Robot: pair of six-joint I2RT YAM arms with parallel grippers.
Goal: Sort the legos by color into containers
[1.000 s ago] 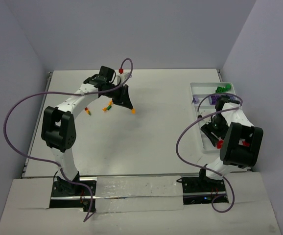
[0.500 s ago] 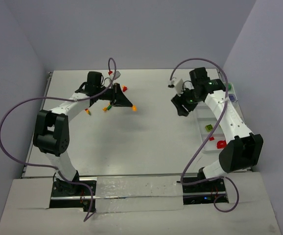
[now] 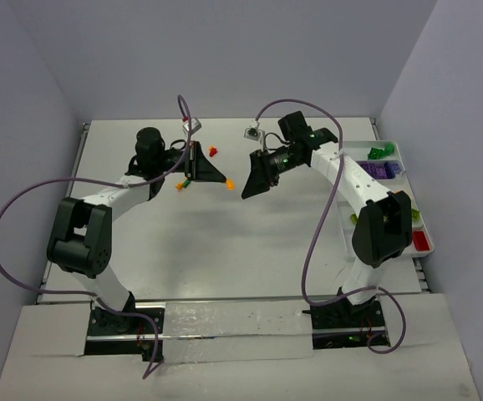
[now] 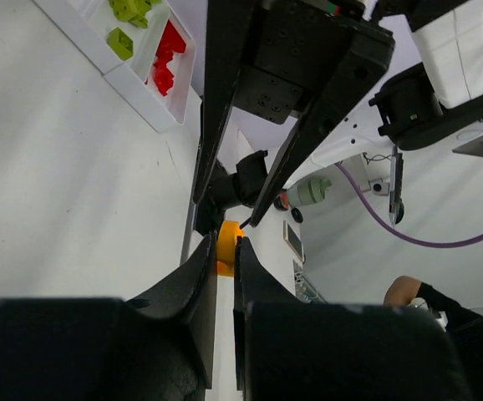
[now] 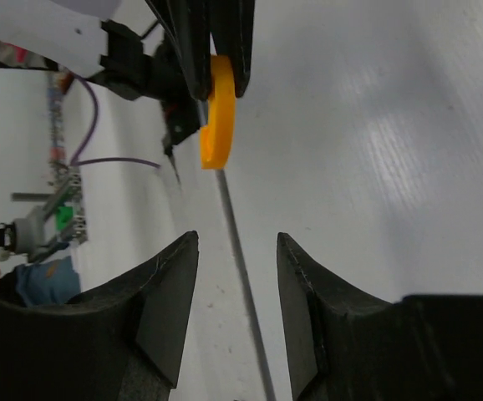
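The left gripper point(image 4: 225, 261) has its black fingers pinched together on a small orange lego point(image 4: 226, 247). It is a smooth, flat plastic piece with a rounded edge, poking out beyond the fingertips above the tabletop point(image 3: 225, 251). The right gripper point(image 5: 236, 244) faces it from just beside. Its two matte black fingers point(image 5: 168, 309) stand apart with bare tabletop showing between them, and the orange piece sits ahead of that gap, untouched by them. The tabletop is a white, faintly ribbed sheet. Along its right edge lies the long white tray point(image 4: 134, 83), shallow, thin-walled and split by cross dividers. Green bricks point(image 3: 379, 152) lie at the far end with purple bricks point(image 3: 375, 170) next to them. Lime-yellow bricks point(image 4: 121, 42) are farther toward the near end, and glossy red bricks point(image 4: 168, 52) fill the compartment beside those. The right arm's white forearm crosses over the tray's middle and hides part of it from above. Loose on the tabletop near the left gripper are a red brick point(image 3: 213, 151) and a little cluster point(image 3: 183, 184) that seems to be orange and green, though it is too small to be sure.
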